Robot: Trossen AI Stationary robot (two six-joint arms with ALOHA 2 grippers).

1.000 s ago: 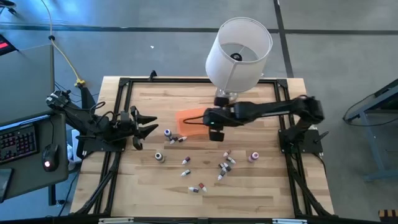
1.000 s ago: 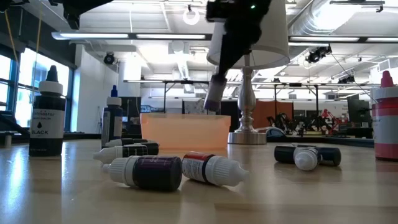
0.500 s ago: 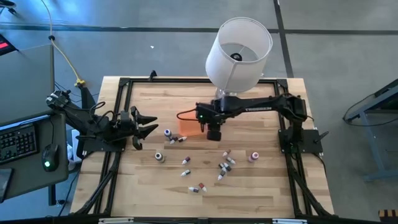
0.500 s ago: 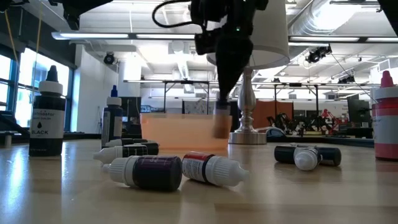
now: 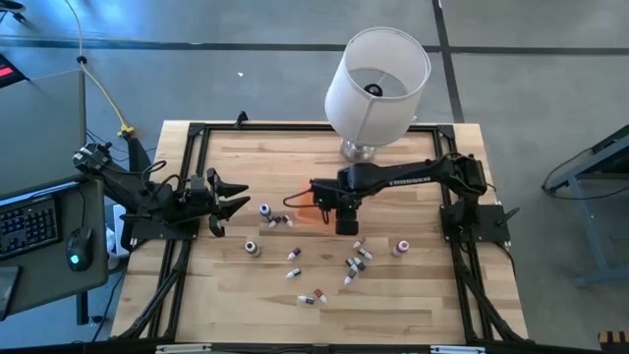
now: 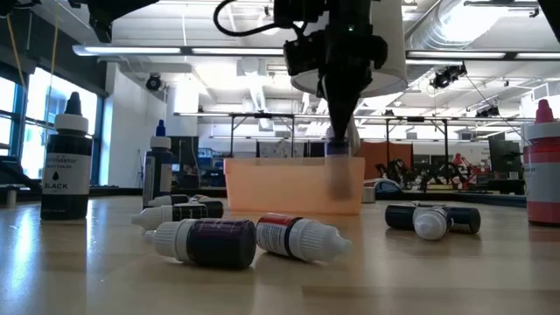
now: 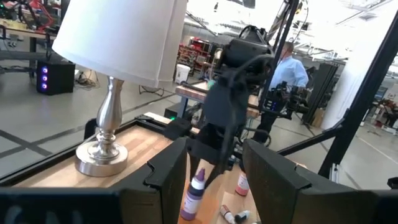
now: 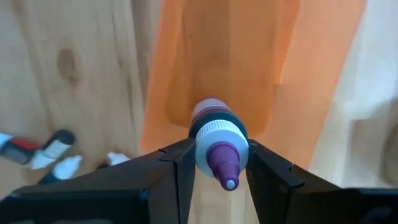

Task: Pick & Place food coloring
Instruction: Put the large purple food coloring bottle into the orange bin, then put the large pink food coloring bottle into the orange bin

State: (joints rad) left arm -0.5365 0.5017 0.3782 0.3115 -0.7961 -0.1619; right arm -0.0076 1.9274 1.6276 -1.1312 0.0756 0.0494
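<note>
Looks like the placing step: a purple-capped food coloring bottle (image 8: pixel 214 140) is clamped in the right hand (image 8: pixel 214 163) just over the orange box (image 8: pixel 236 56), so lowering and letting go seems next, while the left hand (image 5: pixel 228 199) is parked spread apart at the bench (image 5: pixel 413 295) edge.

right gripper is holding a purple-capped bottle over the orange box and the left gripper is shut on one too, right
Not quite. The left gripper is open and holds nothing, waiting at the table's left, as the high view shows. The right gripper does hold the purple-capped bottle over the orange box.
</note>
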